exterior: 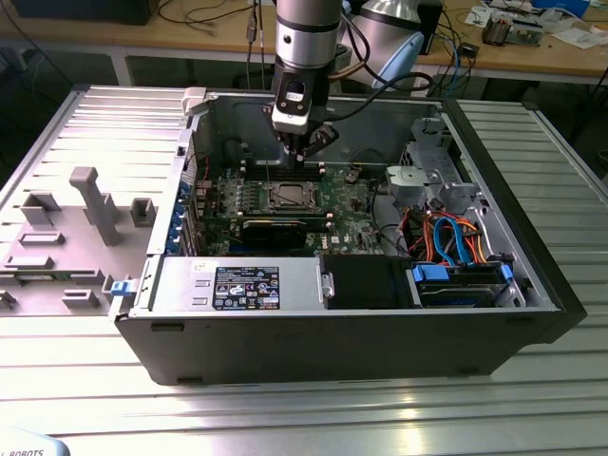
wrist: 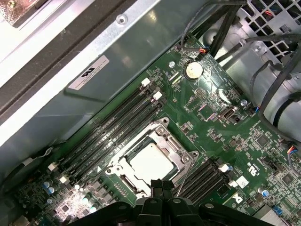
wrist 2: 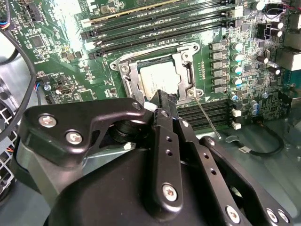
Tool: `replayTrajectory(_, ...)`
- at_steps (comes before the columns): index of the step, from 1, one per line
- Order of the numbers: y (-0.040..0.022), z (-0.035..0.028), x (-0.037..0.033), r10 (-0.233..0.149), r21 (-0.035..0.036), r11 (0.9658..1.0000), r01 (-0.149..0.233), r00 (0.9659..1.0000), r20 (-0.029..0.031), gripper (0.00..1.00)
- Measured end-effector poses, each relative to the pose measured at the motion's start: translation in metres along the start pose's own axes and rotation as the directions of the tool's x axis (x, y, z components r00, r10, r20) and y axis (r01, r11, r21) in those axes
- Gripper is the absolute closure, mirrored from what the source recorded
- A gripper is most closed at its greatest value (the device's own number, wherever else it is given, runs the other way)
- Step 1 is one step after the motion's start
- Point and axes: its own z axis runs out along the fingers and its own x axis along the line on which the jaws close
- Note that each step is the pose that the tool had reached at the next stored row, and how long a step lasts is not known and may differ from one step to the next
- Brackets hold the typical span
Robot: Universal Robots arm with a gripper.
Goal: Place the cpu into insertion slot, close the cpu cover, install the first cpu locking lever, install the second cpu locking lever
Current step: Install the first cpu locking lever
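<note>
Gripper: the gripper (exterior: 306, 150) hung inside the open computer case (exterior: 532, 285) on the desk (exterior: 285, 418), just above the socket area of the green motherboard (wrist: 221, 127).
Jaws: clenched tip to tip in both wrist views, with nothing seen between them.
Cpu: the cpu (wrist: 148, 161) lay flat and square in the insertion slot (wrist 2: 139, 89), its pale top showing through the window of the cpu cover (wrist: 171, 143).
Cover: it appeared to lie down over the chip, though how fully it was seated could not be told.
Lever: a thin locking lever (wrist 2: 207, 117) slanted away from one corner of the socket, close beside the jaw tips and apparently not latched.
Step in hand: judged to be the lever work, with placing and covering looking done.
Doing it well: the closed tips would need to bear on the rod itself, clear of the cover and the memory slots (wrist: 113, 127). The push should follow the lever's arc so that it does not spring sideways.
Hidden: the gripper's own body covered the near edge of the socket in both wrist views, so any latch hook there could not be seen.
Hard to make out: whether the tips touched the lever or stood just apart from it.
</note>
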Motion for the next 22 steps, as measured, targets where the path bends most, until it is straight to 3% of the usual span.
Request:
replayTrajectory(9, 0.0, 0.0, 0.0, -0.004, -0.0003, 1.0, 0.004, 1.0, 0.0, 0.89)
replayTrajectory(13, 0.0, 0.0, 0.0, -0.048, -0.0007, 0.9988, 0.048, 0.9988, 0.0009, 0.89)
replayTrajectory(17, 0.0, 0.0, 0.0, -0.122, -0.0007, 0.9925, 0.122, 0.9925, 0.0027, 0.89)
replayTrajectory(18, 0.0, 0.0, 0.0, -0.162, -0.0008, 0.9867, 0.162, 0.9867, 0.0037, 0.89)
replayTrajectory(20, 0.0, 0.0, 0.0, -0.17, -0.0019, 0.9855, 0.17, 0.9855, 0.0044, 0.89)
replayTrajectory(22, -0.0001, 0.0001, 0.0002, -0.168, -0.0087, 0.9857, 0.168, 0.9857, 0.0082, 0.89)
